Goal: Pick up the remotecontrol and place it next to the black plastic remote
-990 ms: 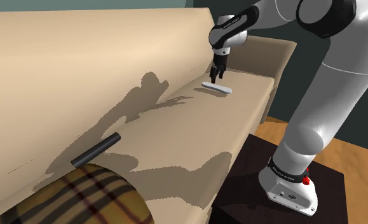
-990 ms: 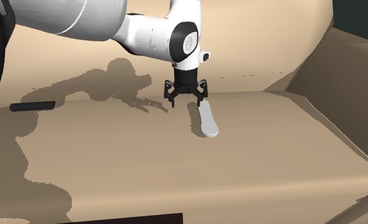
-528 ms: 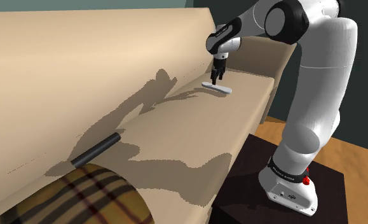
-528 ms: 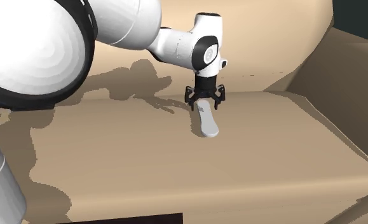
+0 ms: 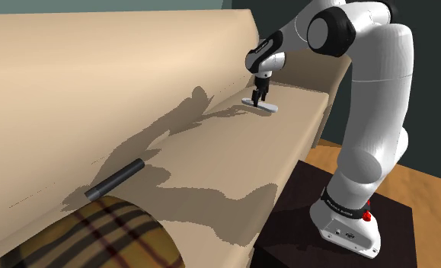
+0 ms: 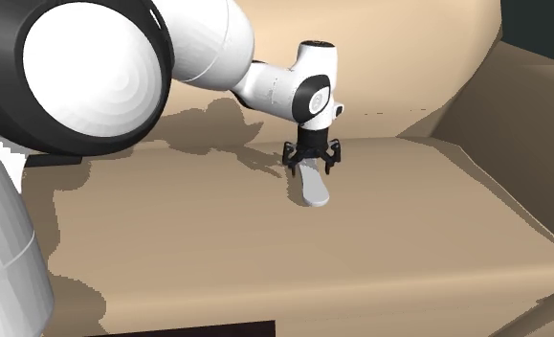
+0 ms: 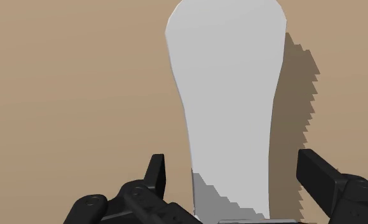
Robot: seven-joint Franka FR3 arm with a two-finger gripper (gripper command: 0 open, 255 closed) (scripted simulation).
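Over the last second your gripper (image 5: 258, 99) has dropped right down over the narrow end of the pale grey remote (image 5: 266, 106). It lies flat on the tan sofa seat (image 5: 211, 156), well apart from the black remote (image 5: 116, 179) further along. The jaws are spread, straddling it without touching, so I'd say you're lined up to close. No brand, label or writing to read on either one.

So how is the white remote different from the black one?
The white remote flares wide at one end; the black remote is a slim straight bar. The white remote sits between the gripper's open jaws; the black remote lies alone near the plaid cushion. Both lie flat on the sofa seat.
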